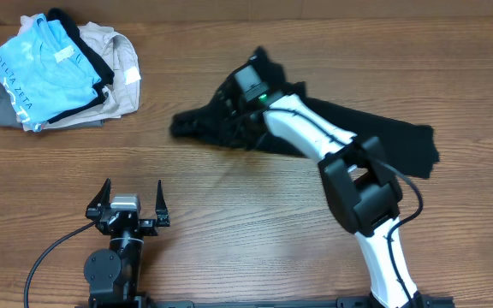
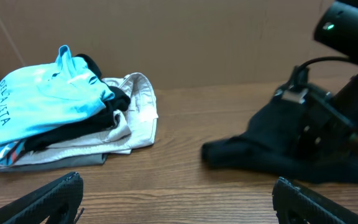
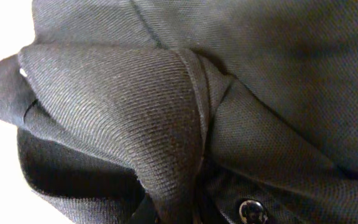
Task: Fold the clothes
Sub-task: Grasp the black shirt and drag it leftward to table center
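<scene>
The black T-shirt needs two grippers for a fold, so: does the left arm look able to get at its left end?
Probably yes. The left gripper is open, bare table lies between it and the left end of the black T-shirt, and the right arm sits over its middle.

The left arm sits low at the near edge of the tabletop, folded over its black base. Its black two-finger tool points away from the base, and its fingers are spread wide with nothing between them. The white-and-black right arm reaches forward and to the left from a bent elbow. Its tool is sunk into a black soft-fabric T-shirt, which hides the fingertips.
</scene>
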Tool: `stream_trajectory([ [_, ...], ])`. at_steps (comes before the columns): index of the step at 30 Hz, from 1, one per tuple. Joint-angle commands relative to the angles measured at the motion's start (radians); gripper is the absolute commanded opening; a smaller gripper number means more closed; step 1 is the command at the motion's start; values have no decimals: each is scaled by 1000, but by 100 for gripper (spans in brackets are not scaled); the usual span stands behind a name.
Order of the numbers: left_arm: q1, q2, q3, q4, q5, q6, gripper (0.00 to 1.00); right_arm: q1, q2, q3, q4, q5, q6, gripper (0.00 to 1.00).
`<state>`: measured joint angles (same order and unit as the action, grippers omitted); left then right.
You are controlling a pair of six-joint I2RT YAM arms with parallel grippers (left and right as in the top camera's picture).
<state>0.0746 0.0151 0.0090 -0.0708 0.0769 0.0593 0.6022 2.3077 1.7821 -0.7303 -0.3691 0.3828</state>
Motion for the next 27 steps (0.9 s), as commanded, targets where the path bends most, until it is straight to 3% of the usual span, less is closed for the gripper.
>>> stream_trajectory([
  [1, 5, -11, -4, 0, -6, 15, 100, 45, -27, 20, 4, -14, 67, 4],
  [4, 5, -11, -4, 0, -6, 16, 100, 83, -64, 21, 15, 34, 67, 8],
  [5, 5, -11, -4, 0, -6, 16, 100, 89, -81, 27, 14, 62, 66, 15],
  [8, 5, -11, -4, 0, -6, 16, 100, 86, -133, 50, 10, 114, 63, 50],
  [12, 5, -11, -4, 0, -6, 16, 100, 45, -212, 108, -47, 132, 50, 67],
  [15, 5, -11, -4, 0, -6, 15, 100, -4, -267, 161, -109, 133, -2, 96],
  [21, 5, -11, -4, 0, -6, 16, 100, -159, -332, 190, -138, 135, -48, 100],
  [27, 5, -11, -4, 0, -6, 16, 100, -346, -285, 187, -136, 146, -149, 100],
])
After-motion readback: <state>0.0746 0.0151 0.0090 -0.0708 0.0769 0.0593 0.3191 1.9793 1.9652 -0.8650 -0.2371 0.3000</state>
